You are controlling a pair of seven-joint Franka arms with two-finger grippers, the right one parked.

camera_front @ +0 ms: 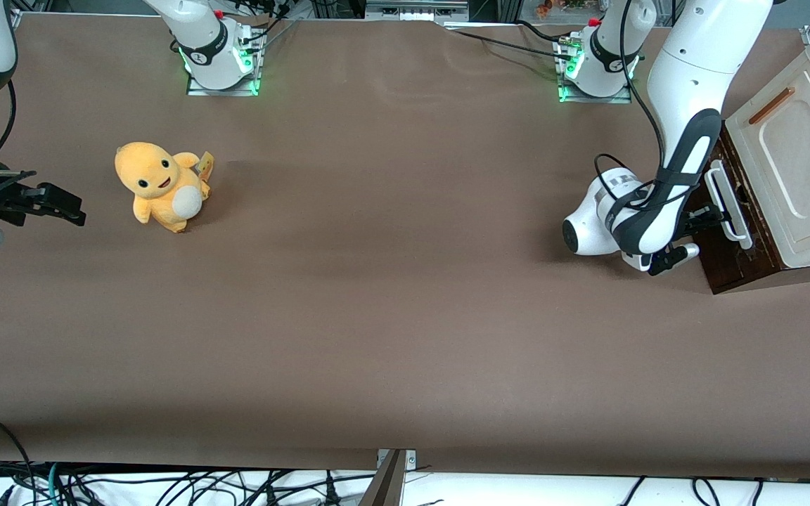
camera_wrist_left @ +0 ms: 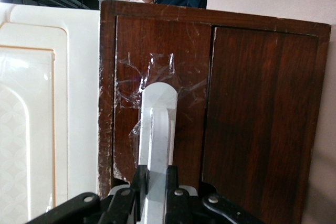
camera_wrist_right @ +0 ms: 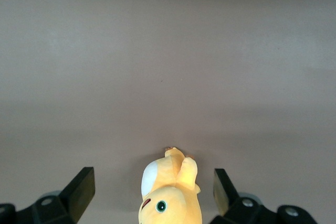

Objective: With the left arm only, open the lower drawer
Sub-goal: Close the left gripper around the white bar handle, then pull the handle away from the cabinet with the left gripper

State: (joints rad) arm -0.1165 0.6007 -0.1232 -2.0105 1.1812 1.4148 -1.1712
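1. Taking the white bar-shaped loop handle (camera_wrist_left: 156, 129) as the landmark: nearest the wrist camera, the small black claw (camera_wrist_left: 156, 184) of the large white left arm (camera_front: 686, 112) sits on it, one black finger (camera_wrist_left: 139, 182) pressed to each side of the bar. The claw is closed around the handle.

2. The handle is fixed to the dark brown wooden front of the lower drawer (camera_wrist_left: 157, 77), under crinkled clear tape. This shallow drawer sits above a plain dark wooden panel at the base of the cabinet at the working arm's end of the brown bench (camera_front: 405, 316). Above the handle lies the cream panel with a small orange-brown handle (camera_front: 792, 161).

3. The drawer seems hardly drawn out, if at all; the front view is too oblique to be sure. I judge the grasp made and the pull the step in hand.

4. To do it well, draw the handle straight out from the drawer front, parallel to the bench, towards the parked arm's end. Keep the wrist square so the bar does not slip through the fingers.

5. Pull slowly. The cabinet looks light and could slide with the drawer; an upward tug might tip it.

6. Well apart from the handle, at the parked arm's end, stands a yellow plush toy (camera_front: 159, 186), clear of the pull.
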